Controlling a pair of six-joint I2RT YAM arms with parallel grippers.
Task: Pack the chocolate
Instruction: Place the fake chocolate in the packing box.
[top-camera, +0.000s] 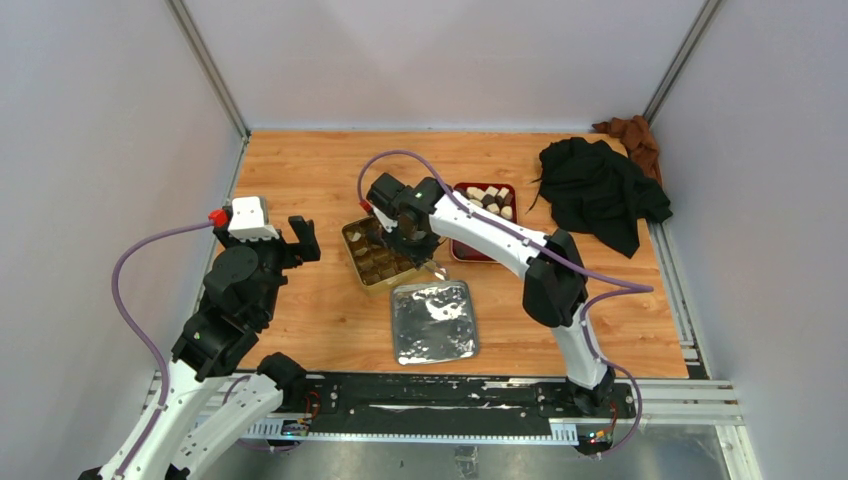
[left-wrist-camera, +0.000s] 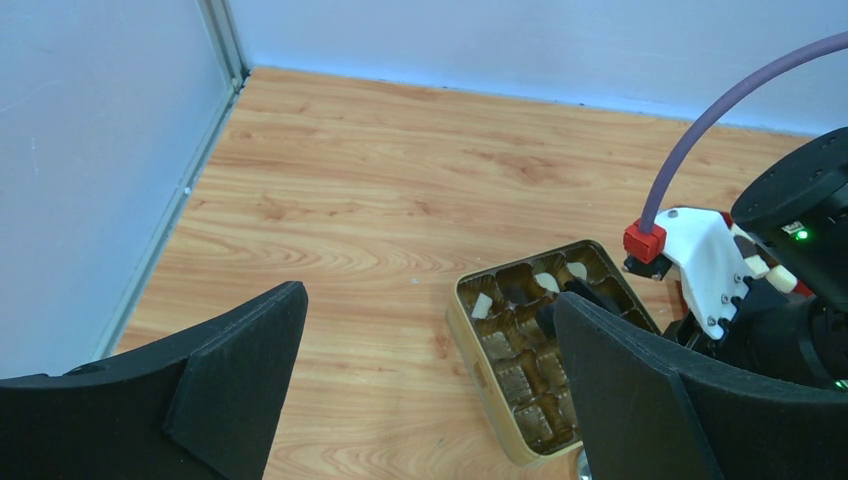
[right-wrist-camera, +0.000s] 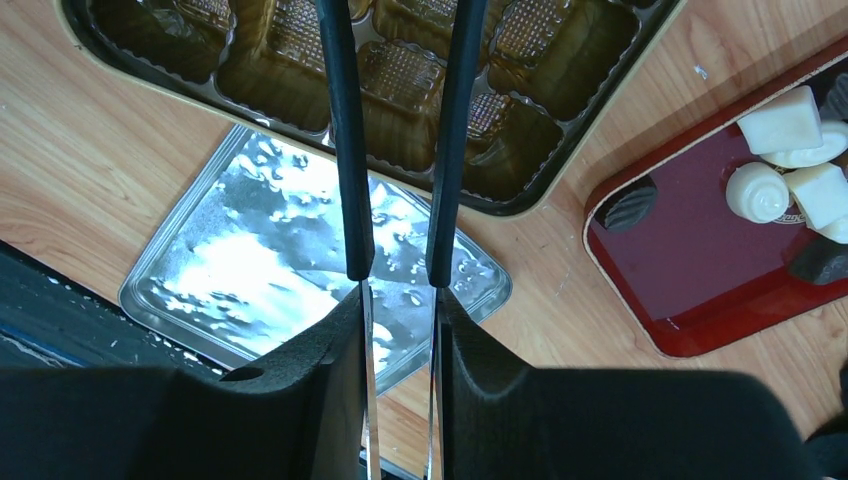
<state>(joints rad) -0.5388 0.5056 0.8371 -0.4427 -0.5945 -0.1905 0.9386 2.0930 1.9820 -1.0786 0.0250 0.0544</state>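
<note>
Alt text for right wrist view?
Right gripper, fingers narrowly parted, reaches over a gold tin of brown compartments, the black ends of its tongs out of frame. Beside it lie a silver tray and a red tray holding white and dark chocolates.

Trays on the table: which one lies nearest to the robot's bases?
The shiny silver tray; the gold tin and the red tray both lie farther back.

no text, label, brand or number can be read, neither on the gold tin (right-wrist-camera: 255, 85) nor on the red tray (right-wrist-camera: 690, 270).
</note>
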